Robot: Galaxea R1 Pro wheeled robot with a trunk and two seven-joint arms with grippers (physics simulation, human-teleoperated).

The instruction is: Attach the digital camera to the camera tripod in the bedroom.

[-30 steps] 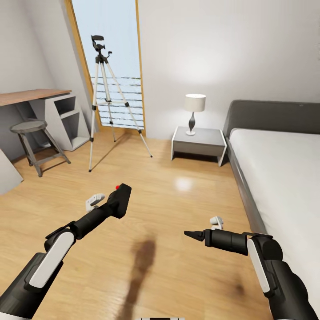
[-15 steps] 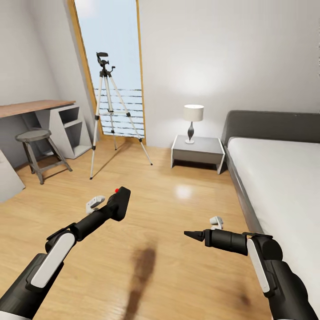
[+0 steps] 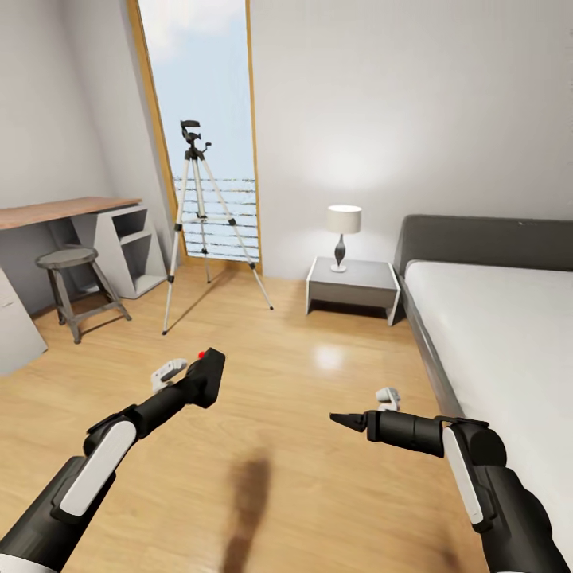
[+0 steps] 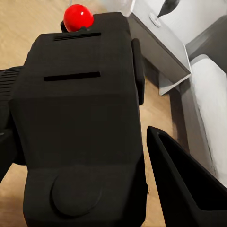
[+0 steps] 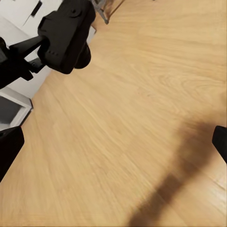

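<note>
- The left gripper is clamped on the digital camera, carrying it out in front of the robot above the wood floor; holding it forward and raised looks meant to keep it ready for the mount
- In the left wrist view the digital camera's black body sits hard against one finger, with its red dot pointing away from the wrist, so the grip appears firm
- The camera tripod stands at the far left, in front of the tall window, legs spread on the floor and its black head bare; it is well apart from the digital camera, so the approach is judged unfinished
- The right gripper hangs free at the near right, holding nothing; in the head view its tip looks brought together, while in the right wrist view its fingers sit at opposite edges, so whether it is apart or together cannot be told
- A stool and desk sit left of the camera tripod; a nightstand with a lamp and the bed lie to the right, leaving an open lane of floor toward the tripod
- Against the frame a second ago, the whole view has shifted down, so the camera tripod sits lower in the picture, more sky shows, and the left arm appears slightly lower; this reads as camera motion, not the things moving
</note>
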